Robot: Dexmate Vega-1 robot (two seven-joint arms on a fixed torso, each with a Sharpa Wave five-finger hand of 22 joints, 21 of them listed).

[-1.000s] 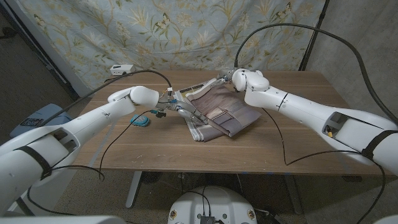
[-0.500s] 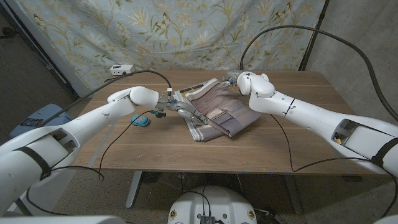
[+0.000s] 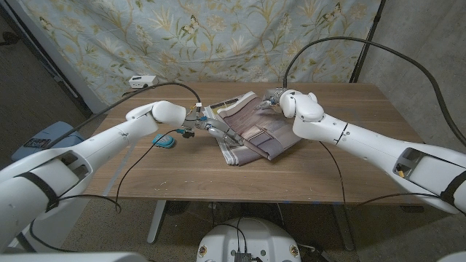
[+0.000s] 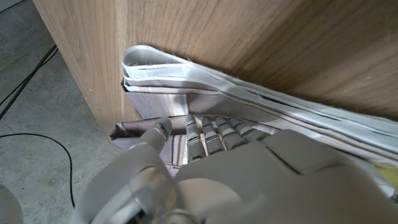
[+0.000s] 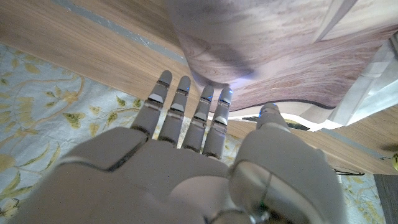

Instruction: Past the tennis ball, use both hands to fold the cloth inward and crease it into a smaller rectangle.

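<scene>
Folded cloth (image 3: 251,129) near table's (image 3: 349,164) far edge. Left hand (image 3: 211,129) rests on it, grip unclear; right hand (image 3: 275,97) spread, holding nothing.

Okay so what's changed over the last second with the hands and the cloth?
The right hand has drawn back along the cloth's far edge toward the robot's right, its arm swinging lower across the table; its fingers are spread by the cloth's edge, holding nothing visible. The left hand stays on the cloth's left part. The cloth and the teal thing have not shifted.
</scene>
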